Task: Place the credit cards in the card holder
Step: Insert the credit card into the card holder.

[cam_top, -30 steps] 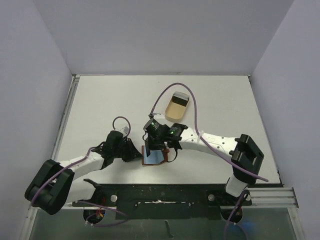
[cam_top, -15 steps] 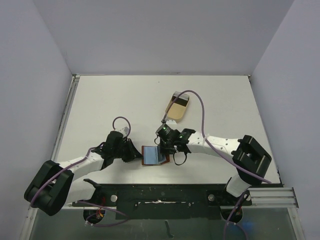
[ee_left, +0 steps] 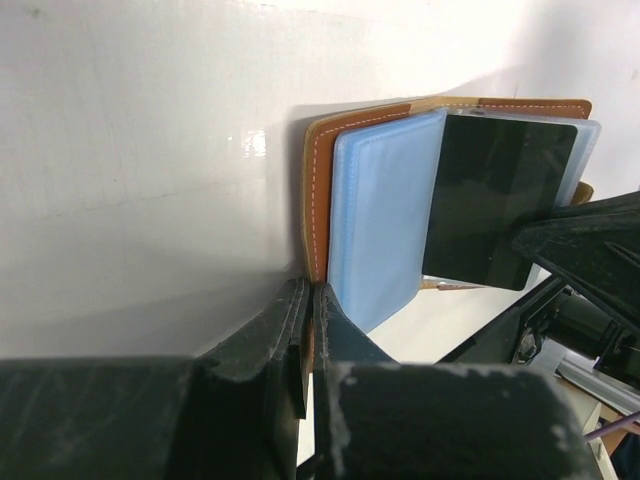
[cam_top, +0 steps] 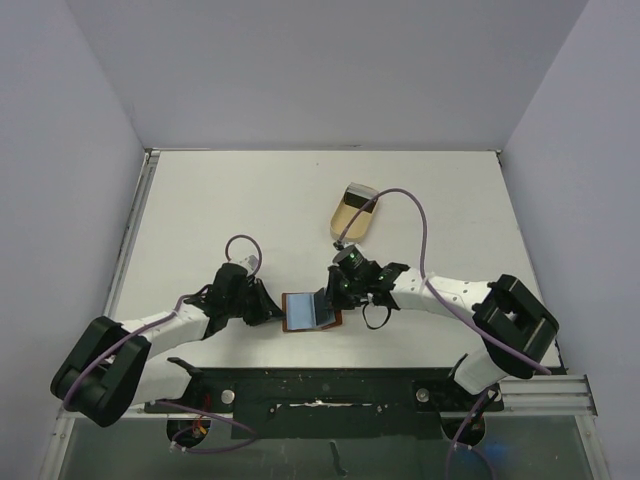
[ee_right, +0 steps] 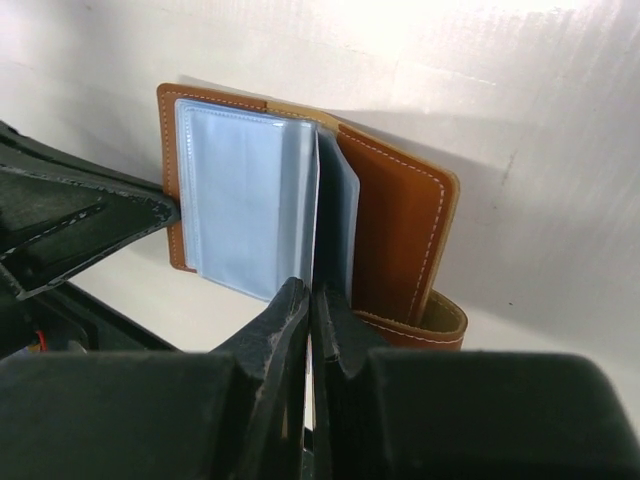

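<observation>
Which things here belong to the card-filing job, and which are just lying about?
In the job:
card holder, open, pinched by left gripper
sleeve page of the card holder, pinched by right gripper

Lying about:
tan tray, holding a pale thing, perhaps a card

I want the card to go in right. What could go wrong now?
The dark card, pinched in the right gripper, lies against a floppy blue sleeve, so it might slide past the slot instead of going in. The left gripper clamps only the cover edge of the wallet, so a push could tug it loose.
</observation>
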